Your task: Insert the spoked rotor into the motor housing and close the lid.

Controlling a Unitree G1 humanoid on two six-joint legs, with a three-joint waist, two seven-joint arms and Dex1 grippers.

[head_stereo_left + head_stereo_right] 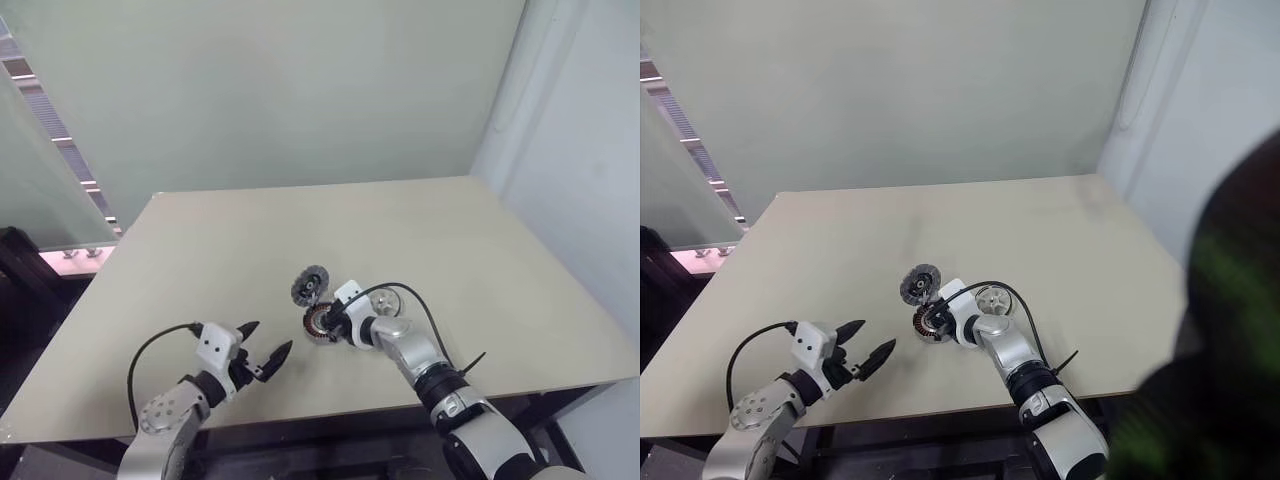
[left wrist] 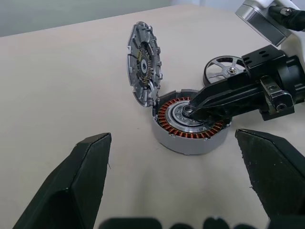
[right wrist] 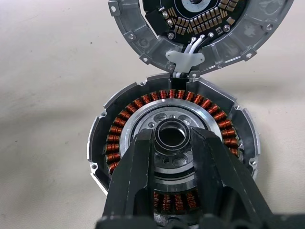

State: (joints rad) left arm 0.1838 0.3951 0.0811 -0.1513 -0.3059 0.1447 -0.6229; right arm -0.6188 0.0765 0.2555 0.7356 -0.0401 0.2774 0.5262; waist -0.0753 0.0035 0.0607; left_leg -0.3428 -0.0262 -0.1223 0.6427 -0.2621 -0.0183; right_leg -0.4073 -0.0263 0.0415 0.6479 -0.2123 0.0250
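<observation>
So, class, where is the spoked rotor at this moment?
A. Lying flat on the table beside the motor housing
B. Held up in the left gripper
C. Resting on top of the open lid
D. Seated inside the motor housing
A: the spoked rotor lies flat on the table beside the motor housing, whose copper windings are exposed, with the lid standing open.

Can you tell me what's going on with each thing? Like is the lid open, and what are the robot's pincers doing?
motor housing: on the table, open, copper windings showing, no rotor inside.
lid: swung open, standing up at the housing's edge, joined by wires.
spoked rotor: lying flat on the table beside the housing, not yet inserted.
right pincer: fingers closed on the small ring at the housing's centre.
left pincer: open, holding nothing.
</observation>
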